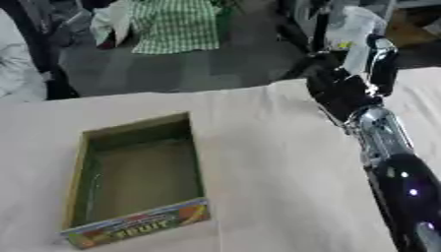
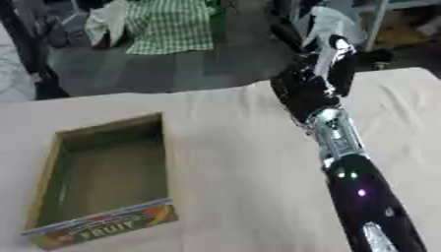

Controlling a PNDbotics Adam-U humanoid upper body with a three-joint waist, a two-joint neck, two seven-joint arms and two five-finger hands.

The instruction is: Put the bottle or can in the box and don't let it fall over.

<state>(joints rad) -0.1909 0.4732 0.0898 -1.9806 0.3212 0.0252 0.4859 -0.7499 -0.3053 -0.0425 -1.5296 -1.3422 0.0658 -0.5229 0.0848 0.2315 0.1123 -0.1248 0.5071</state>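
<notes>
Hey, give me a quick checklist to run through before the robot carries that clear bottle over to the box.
1. Bottle held: the right hand has its fingers curled round the clear bottle near the table's far edge. Ok.
2. Bottle upright: it leans a little in the hand. Cannot tell whether it will set down straight.
3. Box ready: the box sits open-topped on the table, with nothing visible inside. Ok.
4. Path clear: only bare tablecloth shows between the hand and the box. Ok.
5. Bottle cap closed: the top is blurred against the background. Cannot tell.
6. Left hand out of the way: it shows in neither view. Cannot tell.
</notes>
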